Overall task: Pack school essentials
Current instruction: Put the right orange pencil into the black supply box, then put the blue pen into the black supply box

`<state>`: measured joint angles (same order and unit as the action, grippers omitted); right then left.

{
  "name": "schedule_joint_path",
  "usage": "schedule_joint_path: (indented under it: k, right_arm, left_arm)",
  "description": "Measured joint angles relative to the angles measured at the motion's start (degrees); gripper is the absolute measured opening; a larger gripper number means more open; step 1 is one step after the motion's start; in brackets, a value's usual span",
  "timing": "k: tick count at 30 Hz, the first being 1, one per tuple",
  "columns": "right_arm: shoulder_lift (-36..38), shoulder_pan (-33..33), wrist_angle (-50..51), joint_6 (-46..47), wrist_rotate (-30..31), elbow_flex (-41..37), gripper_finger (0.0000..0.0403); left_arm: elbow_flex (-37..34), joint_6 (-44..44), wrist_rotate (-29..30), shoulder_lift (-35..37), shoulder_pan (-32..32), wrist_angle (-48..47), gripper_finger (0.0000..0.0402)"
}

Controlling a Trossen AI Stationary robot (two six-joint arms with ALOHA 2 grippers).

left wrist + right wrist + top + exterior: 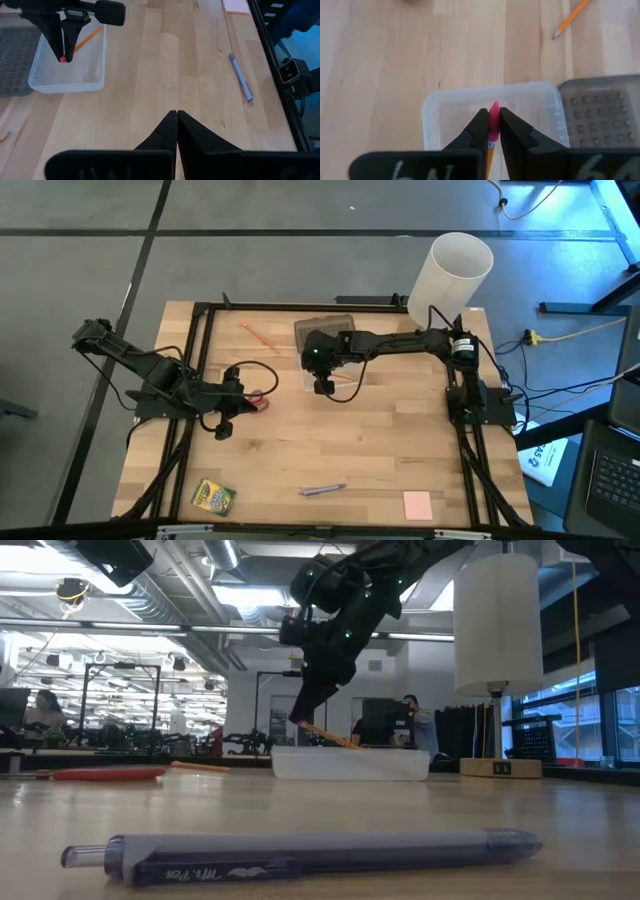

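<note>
My right gripper [322, 386] hangs over the clear plastic case [330, 370] in mid-table, shut on one orange pencil [326, 734]. The case's grey dotted lid [600, 107] lies beside it. The second orange pencil [258, 335] lies flat on the table left of the case. My left gripper [176, 120] is shut on nothing and hovers by the red-handled scissors [258, 403]. Near the front edge lie the green-and-yellow crayon box [212, 496], the blue pen [322, 490] and the pink pad [417, 503]. My right gripper pinches the pencil's pink eraser end [494, 114] between its fingertips [479, 125], which come from above and point down. The pencil is tilted. Its shaft [88, 36] slopes down over the case toward the table's right. I cannot tell whether its point touches the case.
The tall white cylinder [450, 272] stands at the far right corner, behind the right arm. A black frame runs along the table's edges. Bare wood lies between the case and the items at the front edge. People sit at desks in the room beyond.
</note>
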<state>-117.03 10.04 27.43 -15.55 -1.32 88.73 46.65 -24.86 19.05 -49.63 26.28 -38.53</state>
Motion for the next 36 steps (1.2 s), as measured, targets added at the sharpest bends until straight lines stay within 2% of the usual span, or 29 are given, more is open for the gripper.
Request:
schedule_joint_path:
  k: [19, 31, 36]
  right_arm:
    - [-6.4, 0.0, -0.4, 0.0, 0.1, 0.0, 0.004]
    - [-6.4, 0.0, -0.6, 0.5, -0.2, 0.0, 0.0114]
    - [-6.3, 0.0, 1.8, 1.6, -0.2, 0.5, 0.0127]
  left_arm:
    - [0.0, 0.0, 0.0, 0.0, 0.0, 0.0, 0.0005]
    - [0.0, 0.0, 0.0, 0.0, 0.0, 0.0, 0.0002]
    - [0.0, 0.0, 0.0, 0.0, 0.0, 0.0, 0.0008]
